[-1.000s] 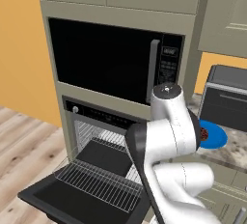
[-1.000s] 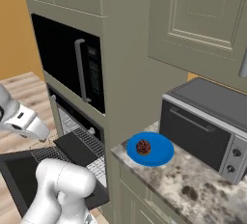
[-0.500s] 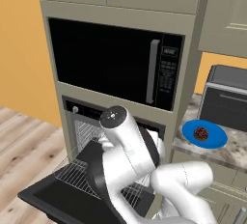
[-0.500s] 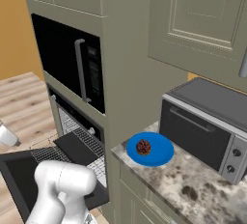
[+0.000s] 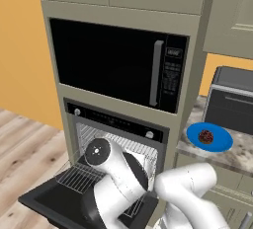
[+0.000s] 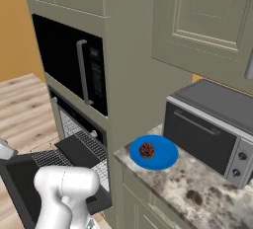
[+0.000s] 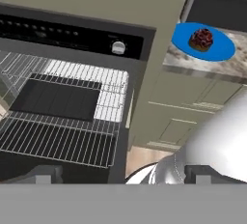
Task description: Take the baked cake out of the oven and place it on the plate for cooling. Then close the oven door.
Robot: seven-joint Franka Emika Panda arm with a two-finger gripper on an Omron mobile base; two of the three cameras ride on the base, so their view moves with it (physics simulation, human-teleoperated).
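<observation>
The built-in black wall oven with its control strip and silver knobs stands open under the larger black microwave, with wire racks and a flat dark tray showing inside. Its wide black dark-glass oven door lies folded down on its bottom hinge, close to level, its long axis running side to side across the oven mouth and its free edge pointing out into the room, toward the robot.

The mottled stone bench to the right of the oven carries the round flat bright blue plate, and beside it a silver countertop toaster oven. The small round dark brown baked cake with reddish specks sits on that plate, slightly off centre, so the first part of the task reads as done (the cake is a lump with no clear long axis or heading).

The step in hand is therefore, by my judgement, closing the door. The claw is empty, its 2 dark fingers spread wide, and it looks over the lowered door and racks from low down. The next move calls for getting beneath the door's free edge or handle and swinging it up about the hinge until it meets the oven front, with the racks pushed clear of the door's path.
</observation>
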